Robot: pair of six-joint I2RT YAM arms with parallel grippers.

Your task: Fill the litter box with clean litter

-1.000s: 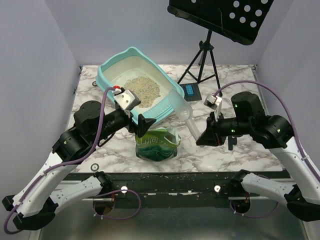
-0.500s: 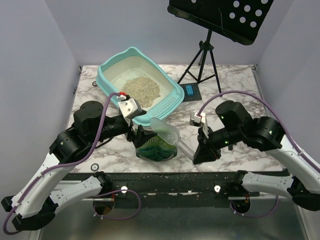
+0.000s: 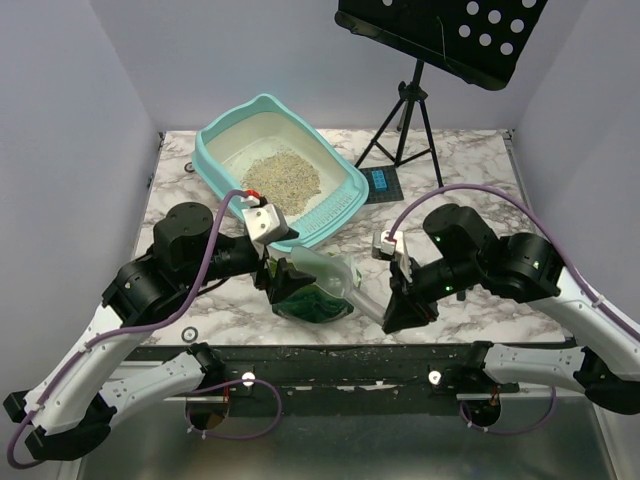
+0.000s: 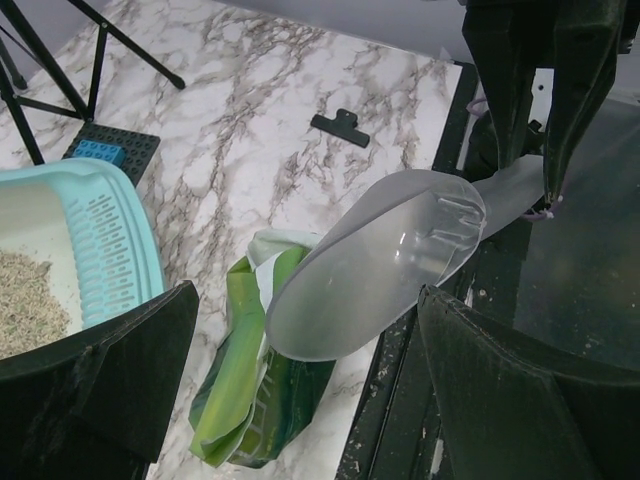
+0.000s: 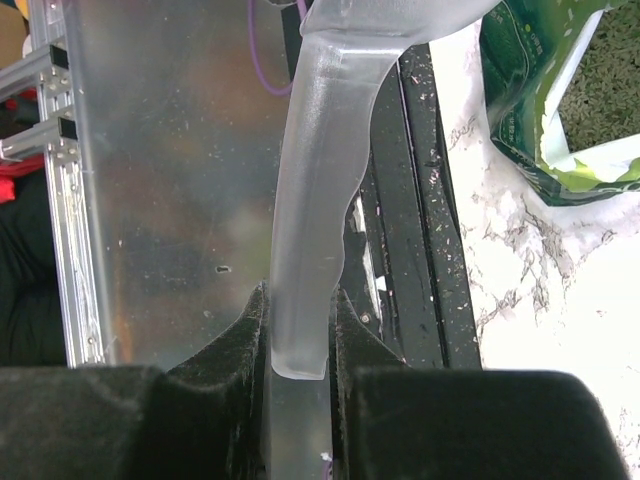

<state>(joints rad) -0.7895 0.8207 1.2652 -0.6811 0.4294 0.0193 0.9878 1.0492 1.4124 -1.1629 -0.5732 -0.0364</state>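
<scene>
Robot lab test cell, plain enclosure walls [image 3: 60, 120], marble-print table [image 3: 470, 165], tripod [image 3: 416, 85], aluminium frame rails [image 5: 65, 200].

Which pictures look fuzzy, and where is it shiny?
Left wrist view: the left claw is too near the lens, its fingers fuzzy; the clear scoop looks sharp, with glints. Right wrist view: the scoop's handle is soft-edged, the metal panel behind it shows smeary reflections. Top view: even light, sharp, no harsh shadows on the table.
</scene>
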